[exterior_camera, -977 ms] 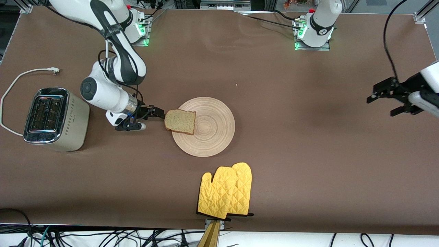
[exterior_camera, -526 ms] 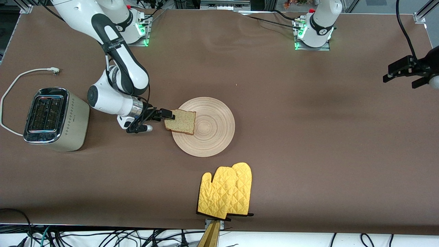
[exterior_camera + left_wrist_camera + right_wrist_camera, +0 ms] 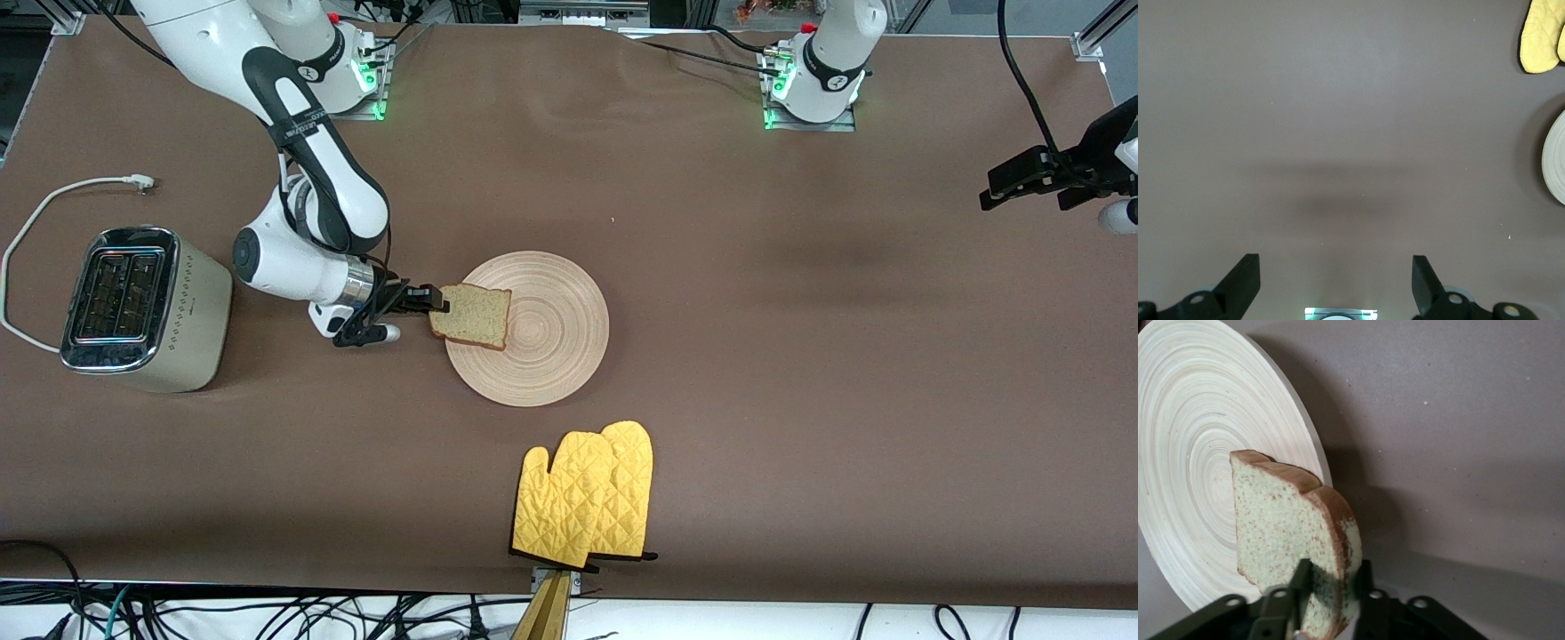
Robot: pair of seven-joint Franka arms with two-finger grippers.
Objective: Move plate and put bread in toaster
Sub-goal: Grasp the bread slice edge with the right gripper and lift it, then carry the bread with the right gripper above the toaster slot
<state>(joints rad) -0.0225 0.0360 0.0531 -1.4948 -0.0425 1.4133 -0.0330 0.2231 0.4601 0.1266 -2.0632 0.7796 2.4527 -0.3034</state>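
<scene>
The bread [image 3: 473, 316] is a brown speckled slice held at one edge between the fingers of my right gripper [image 3: 437, 302], which is shut on it. The slice lies over the rim of the round light-wood plate [image 3: 551, 342] on the side toward the toaster. The right wrist view shows the bread [image 3: 1288, 527] clamped in the right gripper [image 3: 1331, 587], with the plate [image 3: 1185, 453] under it. The cream toaster [image 3: 133, 307] stands at the right arm's end of the table, slots up. My left gripper [image 3: 1027, 188] is open and empty, up in the air at the left arm's end; it also shows in the left wrist view [image 3: 1335, 280].
A pair of yellow oven mitts [image 3: 587, 498] lies nearer the front camera than the plate; a mitt [image 3: 1541, 33] and the plate's rim [image 3: 1555, 167] show in the left wrist view. The toaster's white cord [image 3: 53, 200] curls beside it.
The right gripper slid a little toward the plate and closed on the bread's edge, nudging it. The left arm rose and drew back toward its end of the table.
</scene>
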